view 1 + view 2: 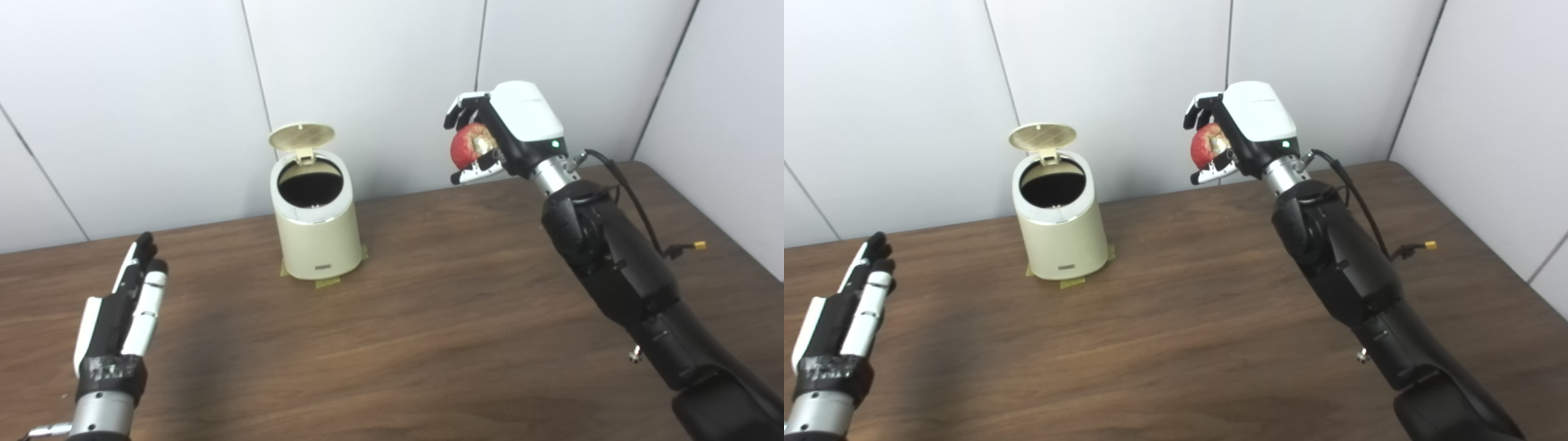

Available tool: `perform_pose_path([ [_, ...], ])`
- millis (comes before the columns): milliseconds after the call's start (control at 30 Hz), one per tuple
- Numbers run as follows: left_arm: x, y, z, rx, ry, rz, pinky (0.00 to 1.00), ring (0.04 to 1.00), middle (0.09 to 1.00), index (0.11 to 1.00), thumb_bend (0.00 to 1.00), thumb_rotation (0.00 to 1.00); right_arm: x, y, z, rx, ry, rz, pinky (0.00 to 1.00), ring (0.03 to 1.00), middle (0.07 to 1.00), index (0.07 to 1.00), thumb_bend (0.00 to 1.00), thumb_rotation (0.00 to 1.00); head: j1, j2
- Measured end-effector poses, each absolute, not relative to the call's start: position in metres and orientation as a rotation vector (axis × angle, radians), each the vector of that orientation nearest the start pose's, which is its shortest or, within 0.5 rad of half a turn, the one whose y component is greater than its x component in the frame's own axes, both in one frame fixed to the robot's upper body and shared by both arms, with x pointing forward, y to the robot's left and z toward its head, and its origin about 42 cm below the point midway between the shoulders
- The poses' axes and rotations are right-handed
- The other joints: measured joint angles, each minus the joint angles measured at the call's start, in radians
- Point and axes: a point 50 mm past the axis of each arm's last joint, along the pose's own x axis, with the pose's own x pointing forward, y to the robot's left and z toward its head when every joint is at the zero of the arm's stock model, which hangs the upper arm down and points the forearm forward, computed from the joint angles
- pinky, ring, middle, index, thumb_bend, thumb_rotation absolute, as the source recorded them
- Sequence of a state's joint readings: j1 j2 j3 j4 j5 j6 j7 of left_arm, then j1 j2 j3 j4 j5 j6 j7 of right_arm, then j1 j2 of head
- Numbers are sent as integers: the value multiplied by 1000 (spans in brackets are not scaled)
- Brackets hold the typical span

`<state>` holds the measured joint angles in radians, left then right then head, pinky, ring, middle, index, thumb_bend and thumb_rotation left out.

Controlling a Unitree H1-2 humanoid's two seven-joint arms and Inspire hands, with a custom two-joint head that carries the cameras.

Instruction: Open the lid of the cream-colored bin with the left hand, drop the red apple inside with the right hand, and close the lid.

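The cream-colored bin [318, 236] stands on the wooden table toward the back, left of centre, with its round lid [302, 136] tipped up and back so the dark opening shows. My right hand [499, 131] is raised well above the table, to the right of the bin and apart from it, shut on the red apple [467, 146]. My left hand [125, 309] hovers well above the table at the near left, fingers straight and apart, holding nothing, well clear of the bin.
Yellowish tape pieces [326, 282] show at the bin's base. White wall panels stand close behind the table [429, 318]. The table's right edge runs near my right arm, where a cable with a yellow connector [699, 245] hangs.
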<state>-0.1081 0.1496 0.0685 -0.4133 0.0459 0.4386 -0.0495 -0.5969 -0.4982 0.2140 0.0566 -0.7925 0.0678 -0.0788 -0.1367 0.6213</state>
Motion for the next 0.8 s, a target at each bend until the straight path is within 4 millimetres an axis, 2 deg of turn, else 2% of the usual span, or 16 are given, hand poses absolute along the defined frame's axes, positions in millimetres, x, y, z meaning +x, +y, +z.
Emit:
perform_pose_path([
  [200, 296, 252, 203, 184, -70, 12, 1000, 1000, 997, 973, 358, 709, 435, -231, 321, -1201, -673, -79, 373, 382, 508, 533, 511, 0, 46, -9],
  [433, 296, 252, 195, 232, -71, 26, 1000, 1000, 986, 968, 399, 760, 434, -179, 329, -1120, -744, -15, 362, 392, 525, 530, 510, 0, 72, -28],
  [600, 296, 250, 194, 236, -82, 19, 1000, 1000, 989, 976, 394, 764, 442, -152, 329, -1069, -749, 9, 370, 390, 518, 535, 511, 0, 78, -40],
  [800, 296, 242, 193, 236, -85, 6, 1000, 999, 990, 973, 360, 740, 450, -137, 312, -1060, -702, 50, 366, 384, 517, 543, 509, 0, 101, -52],
])
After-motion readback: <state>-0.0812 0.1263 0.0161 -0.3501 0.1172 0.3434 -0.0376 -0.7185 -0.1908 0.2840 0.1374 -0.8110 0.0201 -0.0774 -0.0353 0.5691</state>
